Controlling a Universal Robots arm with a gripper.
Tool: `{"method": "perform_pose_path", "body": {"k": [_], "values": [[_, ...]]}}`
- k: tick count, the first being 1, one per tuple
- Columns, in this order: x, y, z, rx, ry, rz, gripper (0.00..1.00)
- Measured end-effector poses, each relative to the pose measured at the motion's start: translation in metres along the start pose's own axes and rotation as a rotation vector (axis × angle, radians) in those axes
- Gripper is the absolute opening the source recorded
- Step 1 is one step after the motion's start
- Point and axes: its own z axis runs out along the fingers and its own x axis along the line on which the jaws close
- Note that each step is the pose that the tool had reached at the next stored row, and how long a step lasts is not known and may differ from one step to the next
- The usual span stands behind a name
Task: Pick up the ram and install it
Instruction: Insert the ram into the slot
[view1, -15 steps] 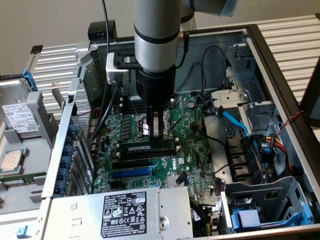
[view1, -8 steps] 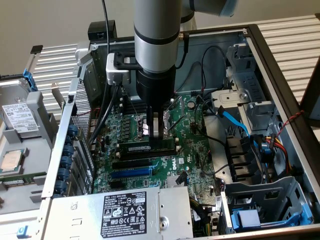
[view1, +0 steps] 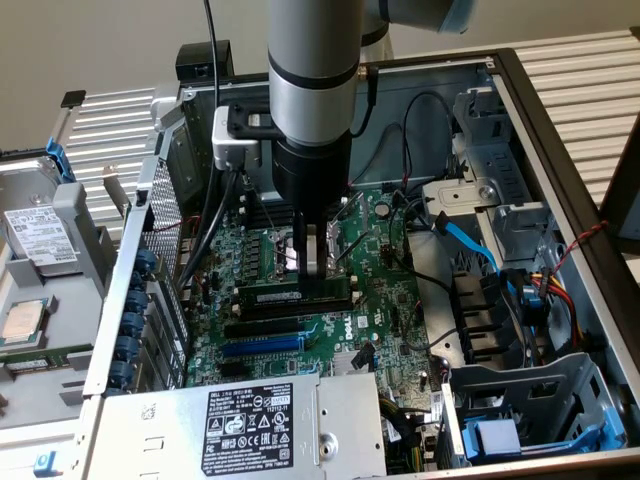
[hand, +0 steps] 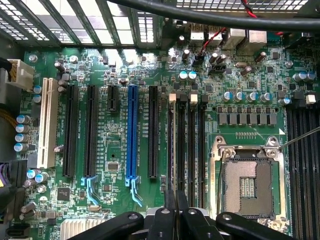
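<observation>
Gripper (hand: 175, 212) nearest in wrist view, fingers pinched almost together on thin dark edge of ram (view1: 295, 296). In exterior view ram lies lengthwise across motherboard (view1: 385, 300) at arm's foot, at 12 o'clock from blue slot (view1: 262, 344) (green stick, black chips). Power supply (view1: 250, 425) at 6 o'clock. Farther out, empty CPU socket (hand: 248, 186), drive cage (view1: 530, 400) at 4 o'clock.

Green motherboard (hand: 120, 145) – blue expansion slot (hand: 132, 130), black claw (hand: 175, 220)
</observation>
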Motion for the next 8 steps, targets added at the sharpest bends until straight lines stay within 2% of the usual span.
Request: {"method": "perform_pose_path", "body": {"k": [8], "values": [[0.0000,0.0000,0.0000,-0.0002,0.0006,-0.006,0.12]]}}
